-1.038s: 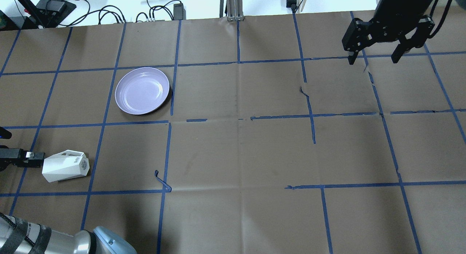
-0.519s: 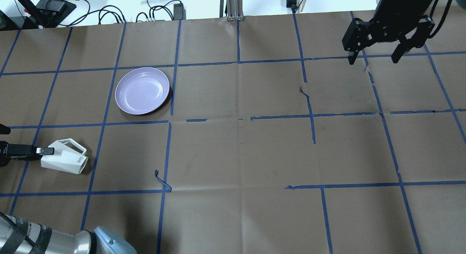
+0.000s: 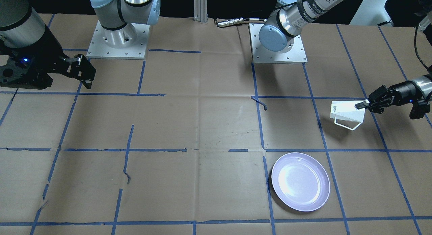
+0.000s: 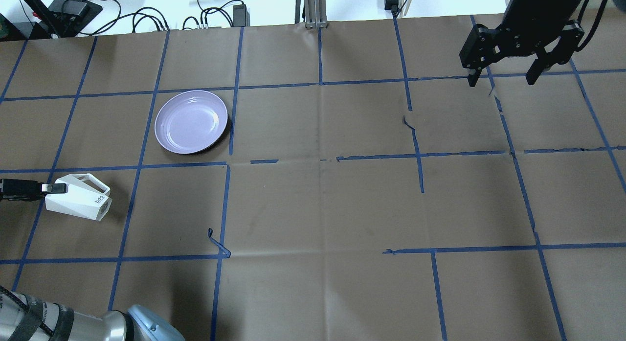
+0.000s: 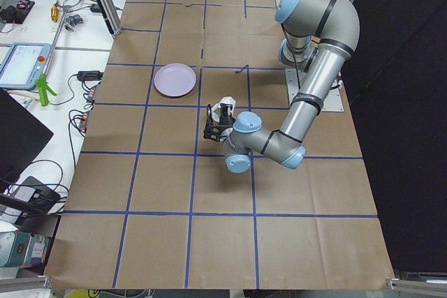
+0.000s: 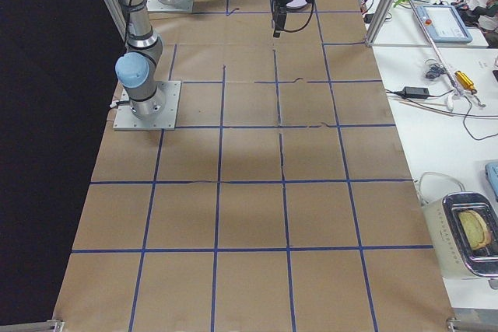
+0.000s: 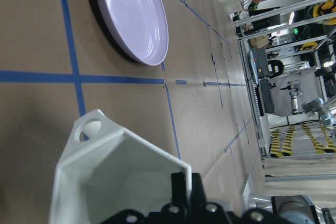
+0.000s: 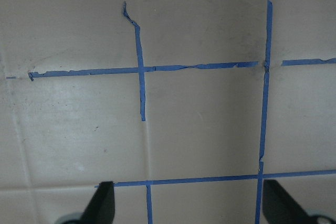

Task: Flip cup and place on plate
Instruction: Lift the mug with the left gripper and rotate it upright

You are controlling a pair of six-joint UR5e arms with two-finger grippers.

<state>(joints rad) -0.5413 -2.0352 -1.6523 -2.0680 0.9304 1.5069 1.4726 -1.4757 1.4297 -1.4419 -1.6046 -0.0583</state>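
The white faceted cup [image 4: 78,203] hangs on its side above the paper, its logo base toward the table's middle and its handle toward the far side. It also shows in the front view [image 3: 346,113] and the left wrist view [image 7: 115,177]. My left gripper [image 4: 53,188] is shut on the cup's rim, one finger inside the mouth, as the front view [image 3: 360,105] also shows. The lavender plate [image 4: 191,121] lies empty farther out, apart from the cup; it also shows in the left wrist view [image 7: 134,17]. My right gripper [image 4: 501,80] hovers open and empty at the far right.
Brown paper with blue tape lines covers the table. A loose curl of tape [image 4: 217,243] sticks up right of the cup. An aluminium post [image 4: 313,8] and cables [image 4: 146,18] sit at the far edge. The arm bases [image 3: 116,39] stand on the robot's side.
My left gripper has lifted the cup and carried it toward the far side, nearer the plate, while turning it so the handle shows more. The right arm has not moved.
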